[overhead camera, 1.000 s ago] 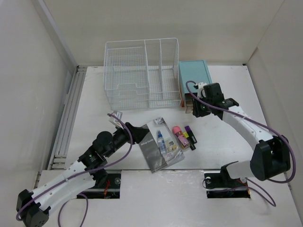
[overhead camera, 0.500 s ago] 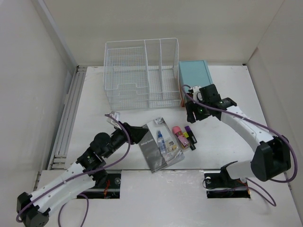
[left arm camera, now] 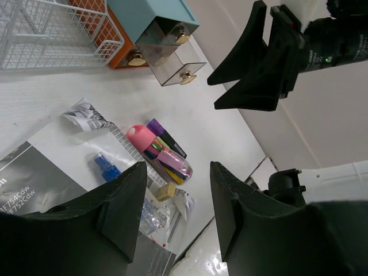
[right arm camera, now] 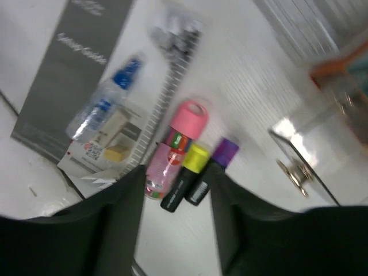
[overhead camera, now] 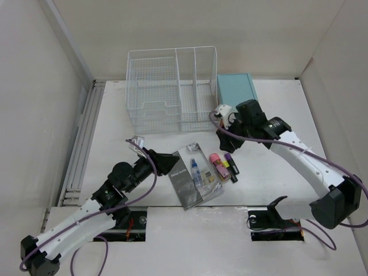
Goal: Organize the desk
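The white desk (overhead camera: 115, 129) holds a grey booklet (overhead camera: 183, 183) with a clear packet (overhead camera: 200, 172) on it. Beside them lie a pink-capped tube (overhead camera: 217, 163), a yellow-capped marker (overhead camera: 225, 167) and a purple-capped marker (overhead camera: 230, 164). My right gripper (overhead camera: 224, 138) is open and empty above the markers; in the right wrist view its fingers frame (right arm camera: 175, 172) the tube (right arm camera: 172, 152) and the markers. My left gripper (overhead camera: 156, 162) is open and empty at the booklet's left edge; its wrist view (left arm camera: 177, 172) looks over the packet (left arm camera: 106, 167) and the tube (left arm camera: 158, 150).
A white wire-mesh rack (overhead camera: 172, 86) stands at the back. A teal box (overhead camera: 237, 89) with orange drawers is to its right; one clear drawer (left arm camera: 172, 60) is pulled out. Two cutouts (overhead camera: 126, 221) sit at the near edge. Walls close in on both sides.
My right gripper has left the teal box's drawer front and swung left and nearer, over the markers. My left gripper has stayed nearly in place by the booklet.
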Robot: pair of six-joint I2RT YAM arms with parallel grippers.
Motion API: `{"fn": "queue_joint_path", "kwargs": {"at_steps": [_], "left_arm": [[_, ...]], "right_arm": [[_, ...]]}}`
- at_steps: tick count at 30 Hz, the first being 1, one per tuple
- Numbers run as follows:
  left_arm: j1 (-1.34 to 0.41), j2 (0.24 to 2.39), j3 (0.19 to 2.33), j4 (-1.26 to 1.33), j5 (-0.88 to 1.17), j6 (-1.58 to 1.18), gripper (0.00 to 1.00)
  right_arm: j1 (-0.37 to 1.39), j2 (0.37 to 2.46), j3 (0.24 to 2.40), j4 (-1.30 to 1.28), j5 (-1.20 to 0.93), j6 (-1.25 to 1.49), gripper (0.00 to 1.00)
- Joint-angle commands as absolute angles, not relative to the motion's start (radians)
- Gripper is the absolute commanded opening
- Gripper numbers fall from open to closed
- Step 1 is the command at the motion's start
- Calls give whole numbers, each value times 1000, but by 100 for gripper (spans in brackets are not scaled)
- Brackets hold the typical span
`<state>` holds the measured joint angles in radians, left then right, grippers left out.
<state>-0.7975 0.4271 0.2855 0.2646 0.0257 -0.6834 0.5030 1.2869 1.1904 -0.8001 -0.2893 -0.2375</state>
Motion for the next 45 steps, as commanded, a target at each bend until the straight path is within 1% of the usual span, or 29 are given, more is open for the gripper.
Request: {"fn": "queue_joint_path", "kwargs": {"at_steps": [1,3,4,5,6,7,8,9,10,11,14,17,18,19,23,28,30,36,40,45], "left_arm": [[-802,396,314,308,37,-664,45],[-802,387,314,295,37,-655,45],[-802,377,336,279,37,-655,45],[-802,361,345,246,37,-655,45],[-802,347,345,227,37,-655,45],[-802,331,356,213,37,-655,45],[-802,295,356,190,37,-655,45],[-802,275,356,178,23,-655,45],[-802,241,356,158,23,-655,43],[-802,241,368,158,11,-655,43],[-802,206,393,114,-20,-655,43],[-802,195,393,103,-29,-655,43],[-802,195,393,103,-29,-664,43],[-802,195,393,103,-29,-664,43],[-802,204,402,103,-54,-655,43],[-802,213,423,81,-75,-634,43],[-802,213,423,81,-84,-634,43],[-802,193,404,81,-84,-643,43],[-802,184,394,81,-84,-643,42],[-802,164,394,81,-84,-643,42]], "right_arm": [[633,1287,1244,-778,-361,-458,50],[690,1354,1235,-698,-360,-448,42],[701,1388,1235,-678,-370,-418,42],[710,1423,1235,-664,-388,-364,39],[721,1492,1244,-664,-388,-332,39],[721,1518,1244,-635,-388,-293,39],[721,1541,1244,-623,-376,-217,43],[721,1577,1256,-614,-348,-178,45],[721,1577,1256,-588,-301,-97,50],[721,1589,1256,-574,-269,-97,50],[733,1600,1256,-539,-239,32,55],[744,1637,1270,-529,-219,101,55],[744,1650,1270,-529,-219,113,56],[744,1666,1302,-529,-219,138,56],[762,1759,1347,-575,-219,179,57],[794,1802,1377,-629,-189,199,56],[807,1813,1390,-638,-166,199,53],[807,1822,1410,-696,-156,199,53],[816,1822,1367,-696,-144,199,53],[816,1845,1367,-730,-144,199,52]]}}
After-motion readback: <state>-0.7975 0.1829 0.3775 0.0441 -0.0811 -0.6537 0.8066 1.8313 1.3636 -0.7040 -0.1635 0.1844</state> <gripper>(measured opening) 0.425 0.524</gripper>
